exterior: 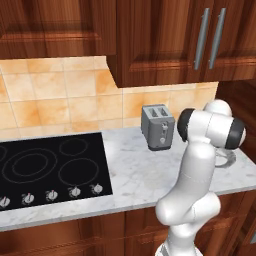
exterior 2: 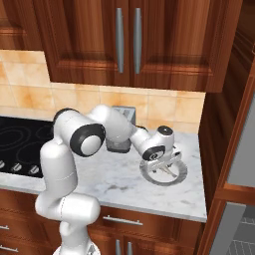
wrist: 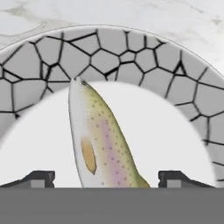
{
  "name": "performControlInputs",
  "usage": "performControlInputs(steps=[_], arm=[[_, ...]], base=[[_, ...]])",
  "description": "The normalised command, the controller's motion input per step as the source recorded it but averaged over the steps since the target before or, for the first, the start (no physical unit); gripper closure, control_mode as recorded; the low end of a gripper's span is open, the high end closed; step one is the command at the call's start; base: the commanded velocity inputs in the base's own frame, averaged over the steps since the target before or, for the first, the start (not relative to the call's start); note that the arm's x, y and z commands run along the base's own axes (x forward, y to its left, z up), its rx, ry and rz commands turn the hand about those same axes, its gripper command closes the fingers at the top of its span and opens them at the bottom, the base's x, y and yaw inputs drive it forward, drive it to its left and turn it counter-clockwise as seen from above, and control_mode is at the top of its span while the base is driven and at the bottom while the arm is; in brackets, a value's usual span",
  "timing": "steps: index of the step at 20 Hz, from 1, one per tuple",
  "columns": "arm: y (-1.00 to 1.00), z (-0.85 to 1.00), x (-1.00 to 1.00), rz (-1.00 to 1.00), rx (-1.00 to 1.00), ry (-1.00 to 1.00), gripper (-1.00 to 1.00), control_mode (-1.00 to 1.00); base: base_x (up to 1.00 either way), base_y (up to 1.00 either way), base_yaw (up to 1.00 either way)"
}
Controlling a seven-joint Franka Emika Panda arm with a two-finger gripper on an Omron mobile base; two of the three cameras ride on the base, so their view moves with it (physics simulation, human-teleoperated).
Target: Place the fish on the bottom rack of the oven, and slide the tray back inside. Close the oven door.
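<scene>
Hand view: claw [wrist: 106, 179] low over plate [wrist: 131, 57], fingers [wrist: 37, 178] spread, unclenched, straddling fish [wrist: 103, 144] lying between them, likely positioned for pickup toward oven.

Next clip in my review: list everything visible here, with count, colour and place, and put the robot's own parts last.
Speckled green-and-pink fish: one, lying on the plate, between the finger tips in the hand view.
Round white plate with grey cracked-pattern rim: one, on the counter's right end, under the hand.
Grey metal two-slot toaster: one, at the back of the counter, right of the cooktop.
Black glass cooktop with a row of knobs: one, set in the counter's left part.
White marble counter: one, over red-brown wood cabinets.
Red-brown wall cabinets with grey bar handles: above the counter.
Orange tile backsplash: behind the counter.
White arm's gripper: one, fingers open either side of the fish.
</scene>
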Motion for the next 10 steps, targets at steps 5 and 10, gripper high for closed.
performControlInputs(steps=[5, 10], arm=[[0.00, -0.06, 0.00, 0.00, 0.00, -0.05, 1.00, -1.00], [0.02, 0.17, -0.19, 0.00, 0.00, -0.08, 1.00, -1.00]], base=[[0.00, 0.00, 0.00], [0.00, 0.00, 0.00]])
